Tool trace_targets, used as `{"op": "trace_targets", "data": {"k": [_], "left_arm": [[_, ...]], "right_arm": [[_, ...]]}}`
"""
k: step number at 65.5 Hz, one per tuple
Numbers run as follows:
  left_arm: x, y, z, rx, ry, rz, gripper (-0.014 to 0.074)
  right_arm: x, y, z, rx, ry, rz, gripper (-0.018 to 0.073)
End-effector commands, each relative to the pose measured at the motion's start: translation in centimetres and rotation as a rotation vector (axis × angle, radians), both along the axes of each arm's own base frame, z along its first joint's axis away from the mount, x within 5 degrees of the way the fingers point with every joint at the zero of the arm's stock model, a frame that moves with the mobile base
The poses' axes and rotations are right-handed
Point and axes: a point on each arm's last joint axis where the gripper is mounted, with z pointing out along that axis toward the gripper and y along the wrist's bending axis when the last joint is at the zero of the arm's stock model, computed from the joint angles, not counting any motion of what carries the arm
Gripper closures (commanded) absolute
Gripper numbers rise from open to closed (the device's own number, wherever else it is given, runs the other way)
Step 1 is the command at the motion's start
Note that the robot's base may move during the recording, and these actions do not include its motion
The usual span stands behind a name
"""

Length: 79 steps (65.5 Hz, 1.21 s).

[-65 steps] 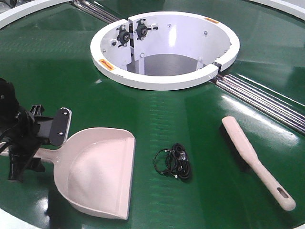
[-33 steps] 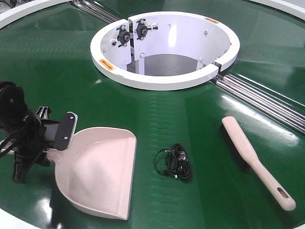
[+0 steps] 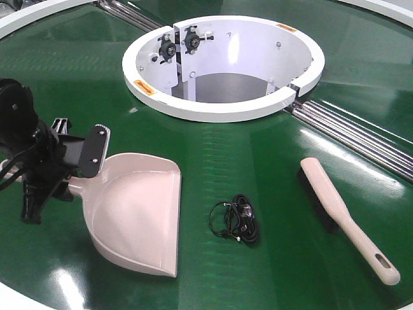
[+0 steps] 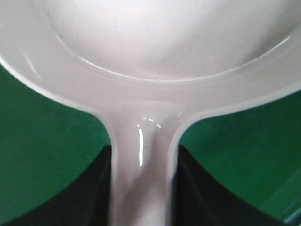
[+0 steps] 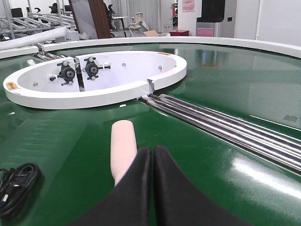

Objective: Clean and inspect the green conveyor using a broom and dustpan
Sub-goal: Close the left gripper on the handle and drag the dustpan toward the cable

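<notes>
Jaws: left gripper (image 3: 74, 181) clamps handle of pale pink plastic scoop dustpan (image 3: 135, 219) (prob. light, stiff, slick); right gripper (image 5: 153, 157) pinched together w/ nothing held, flat pink-beige broom (image 5: 122, 141) at 12 o'clock.

At the bottom centre, the right gripper (image 5: 152, 153) is seen with its two black fingers pressed together, nothing between them. Just behind them, the rounded pale end of the broom (image 5: 122, 143) lies on the green conveyor (image 5: 70, 136). A white ring opening (image 5: 94, 96) is seen upper left, steel rollers (image 5: 225, 129) run diagonally at right, and a coiled black cable (image 5: 16, 186) is seen lower left.
</notes>
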Motion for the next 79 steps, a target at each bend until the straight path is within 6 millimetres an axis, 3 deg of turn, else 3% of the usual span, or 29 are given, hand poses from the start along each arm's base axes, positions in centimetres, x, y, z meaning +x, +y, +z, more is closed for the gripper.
{"op": "trace_targets", "data": {"k": [1, 38, 79], "left_arm": [[0.0, -0.6, 2.3, -0.058, -0.082, 0.013, 0.0603], [1.1, -3.5, -1.3, -0.063, -0.012, -0.048, 0.0603], [0.8, -3.3, -1.4, -0.039, 0.029, -0.051, 0.0603]], "right_arm": [[0.0, 0.1, 0.1, -0.015, -0.072, 0.005, 0.0569], [0.0, 0.1, 0.1, -0.015, -0.072, 0.005, 0.0569], [0.0, 0.1, 0.1, -0.015, -0.072, 0.005, 0.0569]]}}
